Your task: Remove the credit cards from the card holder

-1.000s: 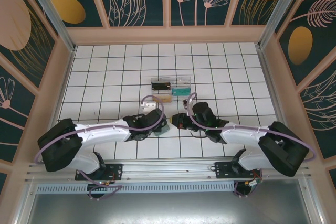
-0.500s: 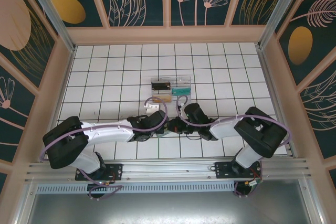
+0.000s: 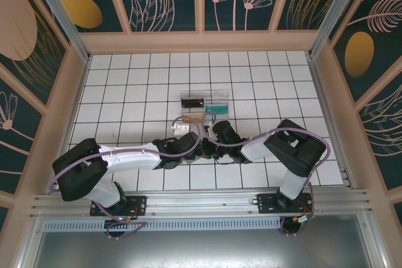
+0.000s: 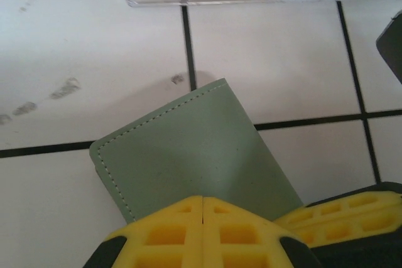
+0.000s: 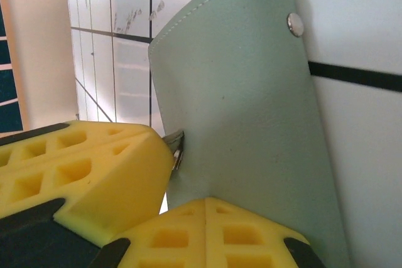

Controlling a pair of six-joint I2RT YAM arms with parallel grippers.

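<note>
Grey-green and stitched along its edge, the card holder (image 4: 188,155) lies on the white tiled counter (image 3: 125,92) near its middle, with the clear tray (image 3: 204,106) at 12 o'clock from it. The left gripper (image 4: 203,204) has its yellow fingers together over the holder's near edge. The right gripper (image 5: 206,210), reaching in from 3 o'clock, also has its fingers together against the holder, whose snap stud (image 5: 295,24) sits at 1 o'clock. Whether either pinches it I cannot tell.
</note>
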